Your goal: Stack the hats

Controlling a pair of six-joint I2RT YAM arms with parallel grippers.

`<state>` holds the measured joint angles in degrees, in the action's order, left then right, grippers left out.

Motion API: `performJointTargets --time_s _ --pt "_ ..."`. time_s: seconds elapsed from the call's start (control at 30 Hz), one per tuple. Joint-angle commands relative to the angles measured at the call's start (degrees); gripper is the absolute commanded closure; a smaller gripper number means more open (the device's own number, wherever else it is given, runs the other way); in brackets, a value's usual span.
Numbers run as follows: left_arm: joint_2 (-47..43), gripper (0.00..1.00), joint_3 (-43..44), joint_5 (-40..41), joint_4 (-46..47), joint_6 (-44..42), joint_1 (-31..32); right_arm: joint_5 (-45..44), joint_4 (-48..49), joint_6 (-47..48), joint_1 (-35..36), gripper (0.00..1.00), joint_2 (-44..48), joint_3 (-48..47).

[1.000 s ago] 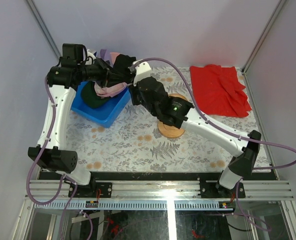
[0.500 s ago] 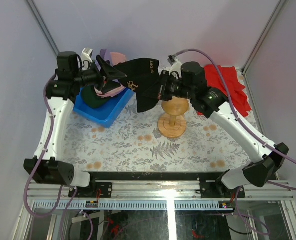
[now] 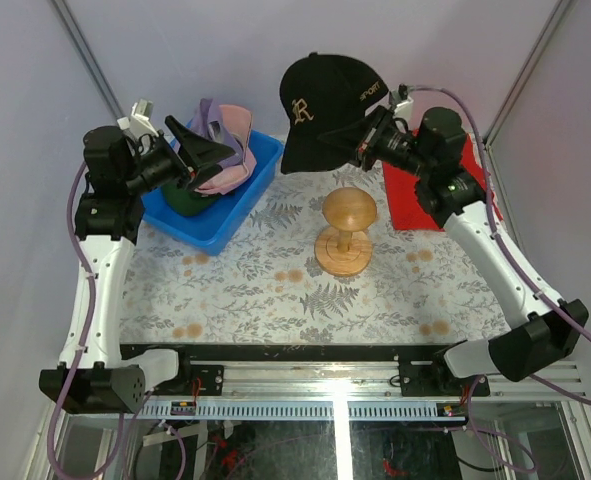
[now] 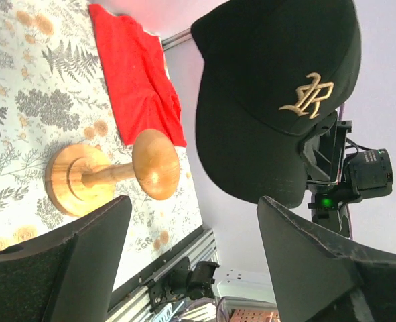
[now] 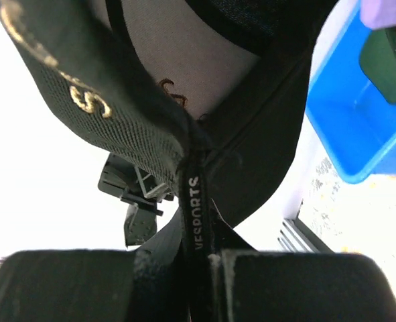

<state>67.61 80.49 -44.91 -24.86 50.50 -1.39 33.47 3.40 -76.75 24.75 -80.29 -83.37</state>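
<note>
Freshly lifted clear of the blue bin (image 3: 210, 235), the black cap (image 3: 325, 110) is held above the wooden stand (image 3: 347, 232), its edge clamped in the right end effector (image 3: 367, 135), and is judged ready for placing. The left end effector (image 3: 203, 150), drawn back over the remaining caps (image 3: 233, 128), is seen open.

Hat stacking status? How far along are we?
Done: nothing stacked yet; the wooden stand is bare. In hand: the right gripper holds the black cap with gold emblem raised near the stand. Left: the pink cap, lavender cap and dark green cap lie in the blue bin, beside the open, empty left gripper.
</note>
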Motion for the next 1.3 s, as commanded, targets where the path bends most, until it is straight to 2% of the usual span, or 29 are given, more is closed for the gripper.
performJointTargets --time_s 0.0,0.13,0.27,0.33,0.43,0.63,1.27 --pt "-1.44 0.24 2.03 -0.1 7.89 3.08 -0.47 2.62 6.84 -4.05 -1.41 1.0 3.01 -2.09" --pt "-5.41 0.21 -6.95 -1.08 16.66 8.54 -0.25 2.73 21.41 -14.76 -2.03 1.0 2.37 2.66" --pt "-9.16 0.18 -20.97 0.07 37.5 21.67 1.75 2.17 33.1 -24.54 -1.93 1.0 0.33 4.44" --pt "-9.01 0.16 -23.36 2.48 43.25 26.37 3.55 2.2 34.53 -26.26 -1.9 1.0 -0.07 3.93" --pt "-6.2 0.15 -22.04 4.63 48.13 30.03 7.19 2.58 34.2 -26.56 -1.78 1.0 0.04 3.73" --pt "-0.97 0.14 -15.21 7.92 48.41 30.64 12.61 1.96 36.42 -27.14 -0.95 1.0 1.09 7.69" --pt "7.79 0.13 -11.92 11.61 51.58 30.53 17.41 2.08 40.35 -29.76 1.71 1.0 1.05 9.99"
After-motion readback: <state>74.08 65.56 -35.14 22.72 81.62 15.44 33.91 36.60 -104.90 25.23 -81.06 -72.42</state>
